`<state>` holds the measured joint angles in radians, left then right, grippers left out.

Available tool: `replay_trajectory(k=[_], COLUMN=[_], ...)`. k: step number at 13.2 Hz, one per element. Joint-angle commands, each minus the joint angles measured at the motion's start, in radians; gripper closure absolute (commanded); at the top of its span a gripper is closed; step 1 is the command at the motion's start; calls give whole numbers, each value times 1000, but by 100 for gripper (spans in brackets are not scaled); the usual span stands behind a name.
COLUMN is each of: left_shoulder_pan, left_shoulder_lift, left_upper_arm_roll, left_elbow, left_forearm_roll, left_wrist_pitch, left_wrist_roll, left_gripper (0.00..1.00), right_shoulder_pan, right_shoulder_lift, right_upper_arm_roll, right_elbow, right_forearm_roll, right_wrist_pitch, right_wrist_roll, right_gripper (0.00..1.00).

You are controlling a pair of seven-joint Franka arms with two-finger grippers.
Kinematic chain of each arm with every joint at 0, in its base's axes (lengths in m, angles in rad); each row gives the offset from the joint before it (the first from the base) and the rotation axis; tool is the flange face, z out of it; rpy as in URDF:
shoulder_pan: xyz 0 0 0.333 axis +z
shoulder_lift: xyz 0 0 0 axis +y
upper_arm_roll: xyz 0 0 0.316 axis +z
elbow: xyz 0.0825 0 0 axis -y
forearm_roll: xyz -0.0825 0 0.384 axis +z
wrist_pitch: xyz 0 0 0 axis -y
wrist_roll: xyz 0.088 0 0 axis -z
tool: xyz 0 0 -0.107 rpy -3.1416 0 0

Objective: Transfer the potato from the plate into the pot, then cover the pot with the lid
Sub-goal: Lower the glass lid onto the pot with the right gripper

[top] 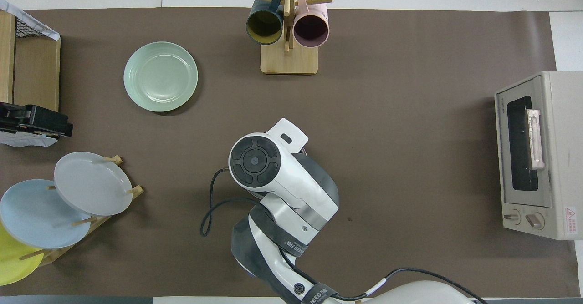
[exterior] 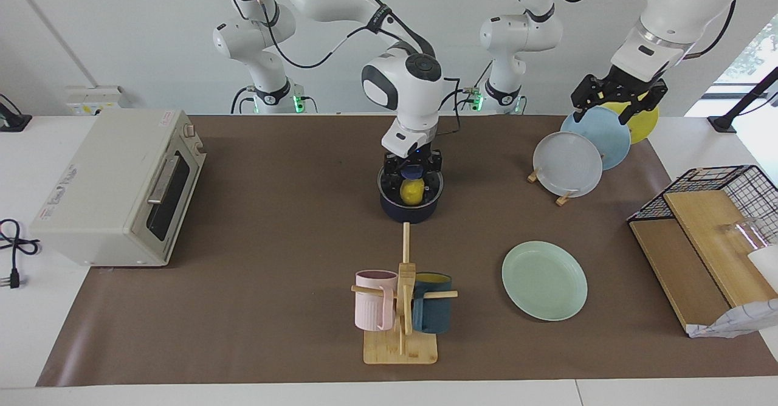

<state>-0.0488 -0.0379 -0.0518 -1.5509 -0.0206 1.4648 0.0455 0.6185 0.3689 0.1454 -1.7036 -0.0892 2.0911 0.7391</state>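
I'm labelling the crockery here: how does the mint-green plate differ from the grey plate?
The mint-green plate lies flat on the table; the grey plate stands upright in the wooden rack. The mint-green plate sits alone and farther from the robots; the grey plate stands in front of a light blue plate. Both are round, rimmed and empty.

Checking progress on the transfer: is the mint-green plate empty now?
Empty. The plate shows only its bare surface in both views, and the potato sits in the pot under the right gripper.
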Motion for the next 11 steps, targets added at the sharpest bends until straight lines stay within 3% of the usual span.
replay_trajectory(k=[1,6,7,9,10,11], left_shoulder_pan=[7,6,4,4,4,6], left_shoulder_lift=[-13,-22,-22,-23,-29,-37], left_upper_arm_roll=[-11,-13,-13,-13,-11,-11], left_elbow=[-6,-9,-11,-12,-24,-35], left_forearm_roll=[-10,-12,-12,-12,-12,-12], left_wrist_pitch=[-1,0,-1,-1,0,2], left_wrist_roll=[-4,-3,-3,-4,-4,-1], left_gripper=[0,0,0,0,0,0], right_shoulder_pan=[-3,-3,-3,-3,-5,-11], right_shoulder_lift=[8,10,10,12,12,12], right_upper_arm_roll=[5,5,5,5,5,5], right_elbow=[7,6,5,5,5,7], right_forearm_roll=[-18,-18,-18,-18,-18,-18], right_wrist_pitch=[18,18,18,18,18,18], right_wrist_roll=[6,6,6,6,6,6], right_gripper=[94,89,81,54,23,0])
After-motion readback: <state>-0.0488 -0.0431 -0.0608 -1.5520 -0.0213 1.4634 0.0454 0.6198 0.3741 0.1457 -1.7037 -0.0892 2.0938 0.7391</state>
